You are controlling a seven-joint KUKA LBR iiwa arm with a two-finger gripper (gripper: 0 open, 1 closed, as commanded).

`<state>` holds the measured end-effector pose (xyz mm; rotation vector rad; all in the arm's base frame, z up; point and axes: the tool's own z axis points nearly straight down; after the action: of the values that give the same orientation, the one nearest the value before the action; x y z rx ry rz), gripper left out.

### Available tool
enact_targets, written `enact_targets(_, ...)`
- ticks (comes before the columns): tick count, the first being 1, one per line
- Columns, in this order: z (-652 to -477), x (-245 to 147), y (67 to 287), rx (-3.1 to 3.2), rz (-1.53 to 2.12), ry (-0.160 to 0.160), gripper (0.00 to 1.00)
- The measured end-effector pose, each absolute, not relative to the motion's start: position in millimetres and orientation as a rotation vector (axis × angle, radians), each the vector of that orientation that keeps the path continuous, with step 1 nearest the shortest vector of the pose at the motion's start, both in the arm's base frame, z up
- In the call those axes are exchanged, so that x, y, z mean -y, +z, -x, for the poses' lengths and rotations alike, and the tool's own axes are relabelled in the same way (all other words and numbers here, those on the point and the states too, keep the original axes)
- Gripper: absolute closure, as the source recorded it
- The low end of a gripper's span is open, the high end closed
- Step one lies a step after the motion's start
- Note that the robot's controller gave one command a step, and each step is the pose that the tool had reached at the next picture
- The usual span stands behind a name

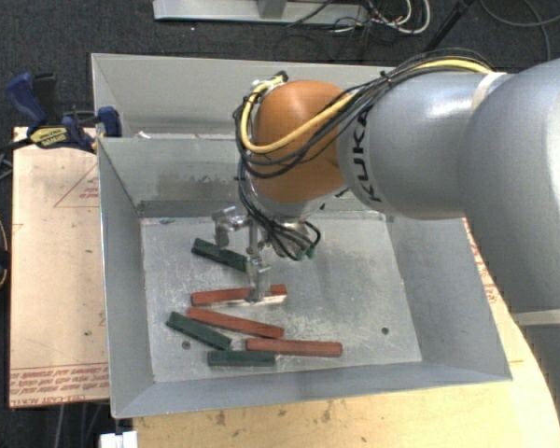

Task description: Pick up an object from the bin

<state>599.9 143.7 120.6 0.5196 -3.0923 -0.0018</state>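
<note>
1. Your gripper [259, 286] is down low in the bin [121, 250], its tip right at the uppermost red-brown stick [226, 297] near the middle of the floor.
2. That stick lies flat, its long axis running almost straight left to right across the view. The tip meets it toward its right end, not its middle.
3. I can't tell whether the claw is apart or together, because the orange wrist cover and cables crowd the view from above. It may be touching the stick, but I wouldn't swear to it.
4. Watch the neighbours: a dark green stick [219, 254] sits just up-left, and a second red-brown stick [233, 322] lies just below.
5. To my eye the grasp must close across the stick's narrow width.
</note>
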Motion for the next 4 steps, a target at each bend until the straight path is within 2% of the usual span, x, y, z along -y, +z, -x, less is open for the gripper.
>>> enact_targets(1,-631.0,-157.2,94.9,3.057,-0.771,-0.001,0.0)
enact_targets(2,-643.4,-133.2,77.6,3.107,-0.491,-0.005,0.0)
enact_targets(3,-617.7,-202.4,76.8,3.042,-0.791,-0.003,1.0)
enact_targets(4,-617.8,-202.0,76.7,3.042,-0.79,-0.003,1.0)
